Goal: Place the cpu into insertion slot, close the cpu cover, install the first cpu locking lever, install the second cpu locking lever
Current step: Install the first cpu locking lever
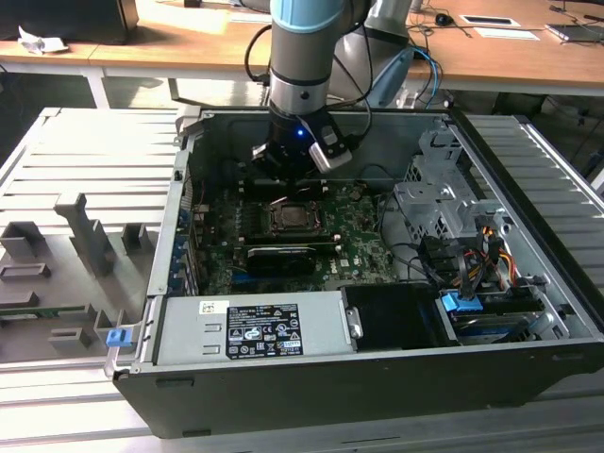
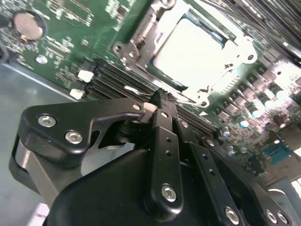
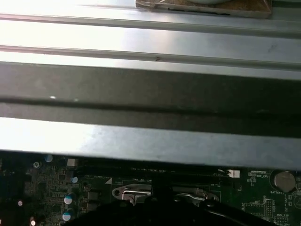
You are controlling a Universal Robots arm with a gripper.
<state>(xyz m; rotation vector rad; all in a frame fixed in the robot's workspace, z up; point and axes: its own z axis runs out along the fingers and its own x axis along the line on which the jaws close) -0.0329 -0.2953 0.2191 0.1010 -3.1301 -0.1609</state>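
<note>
One arm is reaching down into an open computer case (image 1: 528, 368) that is lying on its side on a ribbed grey bench (image 1: 66, 151), and its claw (image 1: 294, 168) is hanging over the far edge of the green motherboard (image 1: 363, 247), just behind the insertion slot (image 1: 287, 220). In the second wrist view the claw (image 2: 162, 101) is showing its black fingers (image 2: 165, 141) drawn together with no gap visible at the tips, and nothing is sitting between them. The cpu (image 2: 190, 54) is lying flat inside the insertion slot (image 2: 141, 44), its metal top glaring white under the light. The cpu cover (image 2: 207, 96) is lying down around the chip as a silver frame (whether the locking levers are latched cannot be told). In the first wrist view the socket's metal edge (image 3: 136, 192) is peeking above the dark claw body, with the case's grey wall (image 3: 150, 141) rising behind it. A black card (image 1: 280, 257) is sitting on the motherboard just in front of the socket, and the power supply (image 1: 250, 330) is lying along the case's near edge.
</note>
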